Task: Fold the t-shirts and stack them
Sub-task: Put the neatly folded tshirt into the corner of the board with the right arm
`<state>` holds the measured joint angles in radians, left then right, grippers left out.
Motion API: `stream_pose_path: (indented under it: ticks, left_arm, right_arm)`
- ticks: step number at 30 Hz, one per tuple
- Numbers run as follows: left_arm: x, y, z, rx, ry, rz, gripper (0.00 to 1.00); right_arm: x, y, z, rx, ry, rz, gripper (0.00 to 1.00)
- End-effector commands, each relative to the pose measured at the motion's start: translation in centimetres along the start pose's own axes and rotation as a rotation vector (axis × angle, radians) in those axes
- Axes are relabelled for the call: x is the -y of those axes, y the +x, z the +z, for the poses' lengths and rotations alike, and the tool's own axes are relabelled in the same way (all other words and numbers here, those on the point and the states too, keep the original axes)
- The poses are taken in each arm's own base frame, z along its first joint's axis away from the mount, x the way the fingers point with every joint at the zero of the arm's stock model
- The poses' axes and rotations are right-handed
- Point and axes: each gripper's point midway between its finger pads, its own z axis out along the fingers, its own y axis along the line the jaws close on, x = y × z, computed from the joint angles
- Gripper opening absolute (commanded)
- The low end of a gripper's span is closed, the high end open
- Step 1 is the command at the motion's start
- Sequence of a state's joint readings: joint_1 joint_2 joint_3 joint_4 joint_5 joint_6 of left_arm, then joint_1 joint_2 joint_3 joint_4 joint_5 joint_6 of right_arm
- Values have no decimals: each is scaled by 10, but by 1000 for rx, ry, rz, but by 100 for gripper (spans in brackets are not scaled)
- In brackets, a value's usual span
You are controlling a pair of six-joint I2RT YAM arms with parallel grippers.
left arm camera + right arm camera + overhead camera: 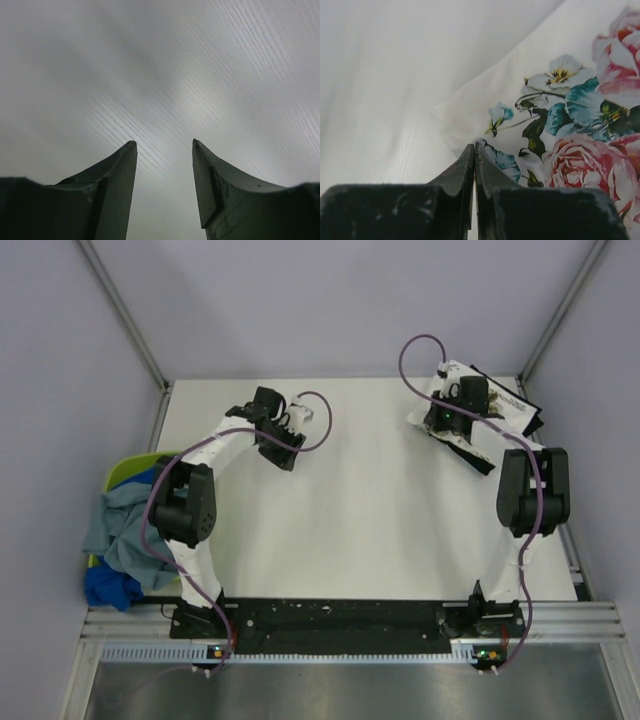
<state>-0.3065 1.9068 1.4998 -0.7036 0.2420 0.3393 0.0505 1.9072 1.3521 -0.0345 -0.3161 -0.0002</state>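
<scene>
Seen from above, two robot arms reach over a white table (380,540) with pale walls on three sides. The right end effector (474,145) is at the far right of the table. Its jaws are pressed fully together, with the folded edge of the white floral shirt (580,125) caught at their tips. In the right wrist view, the shirt's pink roses, teal leaves and small white flowers fill the right side, and plain white surface lies to the left. A black shirt (522,412) lies just beyond that end effector, partly under the floral cloth, near the far right corner.

The left end effector (164,145) is toward the far left of the table. Its jaws are spread well apart with nothing between them, above a pale, finely lined surface.

A lime-green basket (128,475) stands beside the table's left edge. A grey-blue shirt (118,528) spills out of it, and a bright blue shirt (108,586) is bunched at its near end.
</scene>
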Motion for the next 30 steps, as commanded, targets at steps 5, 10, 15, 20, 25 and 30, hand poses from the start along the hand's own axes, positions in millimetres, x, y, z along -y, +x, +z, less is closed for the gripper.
stream_pose_path:
  ticks: [5,10,15,20,25,30]
  left_arm:
    - [-1,-12,-13,52,-21,40,53]
    - [1,-14,-13,63,-8,41,53]
    - [3,-16,-16,74,-3,40,53]
    - [2,-16,-17,74,-9,44,53]
    - [1,-14,-18,72,-20,46,53]
    - [-1,-13,-21,73,-31,53,53]
  right_arm:
    - [-7,-4,-41,-7,12,54,0]
    - [28,-24,-101,109,119,198,0]
    - [98,27,-130,186,255,502,0]
    - [139,66,-130,194,339,621,0]
    - [149,120,-119,61,417,700,0]
    - [155,132,-141,76,520,748,0]
